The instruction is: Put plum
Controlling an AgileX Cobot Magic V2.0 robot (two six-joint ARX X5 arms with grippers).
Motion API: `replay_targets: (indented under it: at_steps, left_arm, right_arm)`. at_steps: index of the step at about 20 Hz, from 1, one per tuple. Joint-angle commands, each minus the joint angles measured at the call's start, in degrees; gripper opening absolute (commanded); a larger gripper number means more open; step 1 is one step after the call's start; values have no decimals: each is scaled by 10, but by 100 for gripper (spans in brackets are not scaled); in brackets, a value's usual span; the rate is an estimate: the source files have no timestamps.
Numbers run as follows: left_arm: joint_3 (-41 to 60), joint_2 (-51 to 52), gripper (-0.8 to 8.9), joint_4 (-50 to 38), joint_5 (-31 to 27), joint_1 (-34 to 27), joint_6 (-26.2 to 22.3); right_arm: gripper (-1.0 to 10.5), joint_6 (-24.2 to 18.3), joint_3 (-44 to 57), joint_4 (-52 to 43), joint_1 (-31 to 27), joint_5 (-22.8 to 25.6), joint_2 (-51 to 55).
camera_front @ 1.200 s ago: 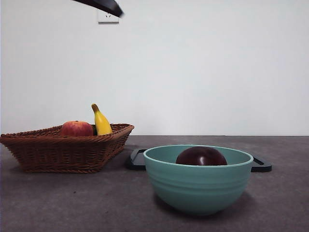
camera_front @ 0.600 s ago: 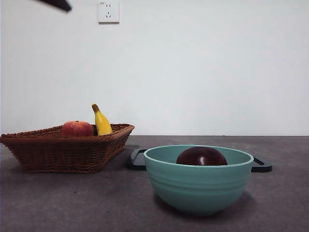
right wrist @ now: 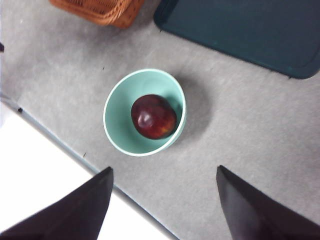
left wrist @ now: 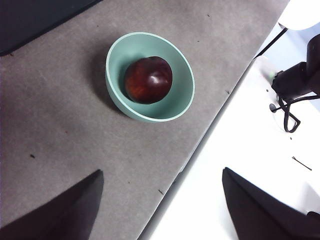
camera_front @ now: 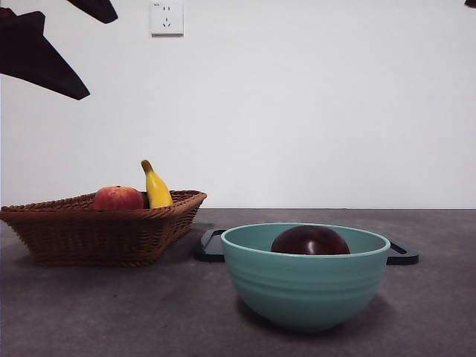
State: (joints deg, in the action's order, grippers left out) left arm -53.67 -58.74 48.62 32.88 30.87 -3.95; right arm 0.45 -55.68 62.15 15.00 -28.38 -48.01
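Observation:
The plum (camera_front: 310, 241) is dark maroon and glossy, and it lies inside the teal bowl (camera_front: 305, 286) near the table's front. Both wrist views look down on it from high up: plum (left wrist: 148, 79) in bowl (left wrist: 182, 100), plum (right wrist: 153, 116) in bowl (right wrist: 117, 132). My left gripper (left wrist: 162, 171) is open and holds nothing, well above and apart from the bowl. My right gripper (right wrist: 164, 168) is open too, also high and empty. In the front view, two dark jaw tips hang at the top left corner and a small black tip shows at the top right.
A wicker basket (camera_front: 104, 230) at the left holds a red fruit (camera_front: 117, 198) and a yellow banana (camera_front: 155, 187). A dark flat tray (camera_front: 401, 254) lies behind the bowl. The table's front edge (left wrist: 200, 145) borders a white surface with a cable.
The dark arm tip at the top of the front view has moved left, and a larger dark jaw now shows at the top left. The plum, bowl and basket have not moved.

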Motion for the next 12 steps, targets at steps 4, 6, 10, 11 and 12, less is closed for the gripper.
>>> replay_targets:
  at_steps: [4,6,10,11,12]
  left_arm:
    - [-7,-2,374,-6,2,3,-9]
    - [-7,-2,374,-6,2,3,-9]
    - [-7,-2,374,-4,2,3,-9]
    - [-7,-2,374,-4,2,3,-9]
    - [-7,-2,374,-4,2,3,-9]
  right_arm:
    - [327,11,-9,-32,45,-1,-56]
    - [327,11,-9,-56,64,4,-88]
    - [326,17,-9,-108,98,46,-157]
    - [326,17,-9,-121,105,52,-175]
    - [326,17,-9,-131,111,57,-190]
